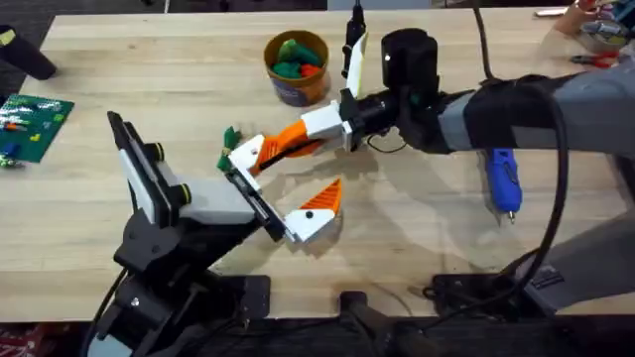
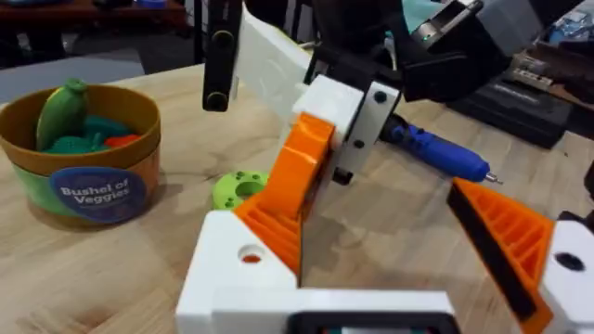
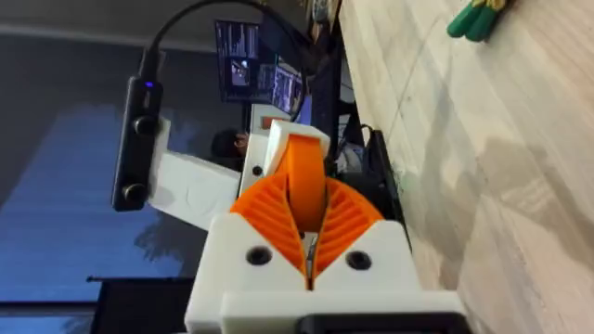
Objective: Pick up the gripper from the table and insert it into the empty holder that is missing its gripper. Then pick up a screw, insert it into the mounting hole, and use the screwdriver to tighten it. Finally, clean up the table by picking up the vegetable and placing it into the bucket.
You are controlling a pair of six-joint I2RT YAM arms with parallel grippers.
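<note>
The loose orange gripper finger (image 1: 286, 141) (image 2: 295, 181) is pinched in my right gripper (image 1: 319, 127) (image 3: 311, 218), which is shut on it. Its ribbed lower end rests against the white holder (image 1: 244, 155) (image 2: 237, 269) on my left arm's tip. My left gripper (image 1: 288, 177) stands open, its other orange triangular finger (image 1: 319, 201) (image 2: 506, 243) well apart. The blue screwdriver (image 1: 503, 178) (image 2: 436, 153) lies on the table (image 1: 417, 228) to the right. A green vegetable (image 1: 231, 137) (image 2: 238, 188) lies just behind the holder. The bucket (image 1: 296, 87) (image 2: 83, 190) stands at the back.
The bucket holds several toy vegetables. A green board (image 1: 32, 124) lies at the table's far left edge, and a black object (image 1: 25, 55) sits at the back left corner. Cables trail from the right arm (image 1: 516, 114) over the table's right side.
</note>
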